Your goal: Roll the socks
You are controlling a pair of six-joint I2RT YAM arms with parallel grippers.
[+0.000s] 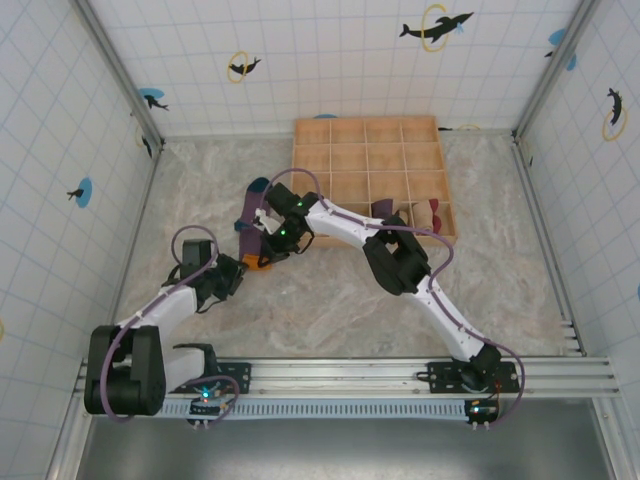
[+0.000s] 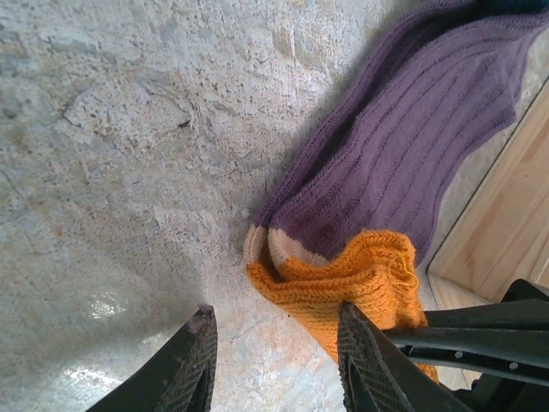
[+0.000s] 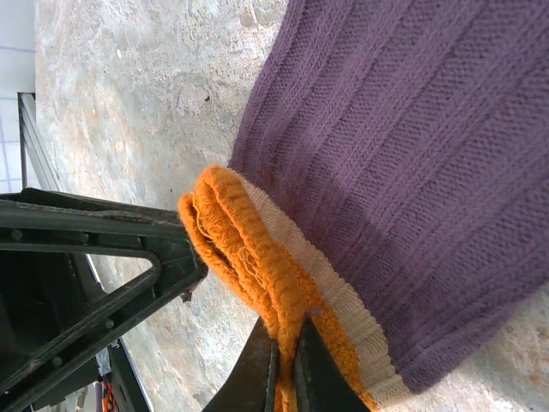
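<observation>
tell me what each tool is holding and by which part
Right tool pinches the purple knit sock by its orange cuff. Left tool stands open, holding nothing.

A marbled grey table (image 1: 320, 310) lay under everything. A pale wooden tray (image 1: 366, 121), split into a grid of square compartments, sat toward one o'clock from the table's middle, near the back wall. White tiled walls (image 1: 300, 60) carried dolphin stickers (image 1: 436, 27), the twelve o'clock one ringed in yellow. A metal rail (image 1: 340, 372) ran along six o'clock.
</observation>
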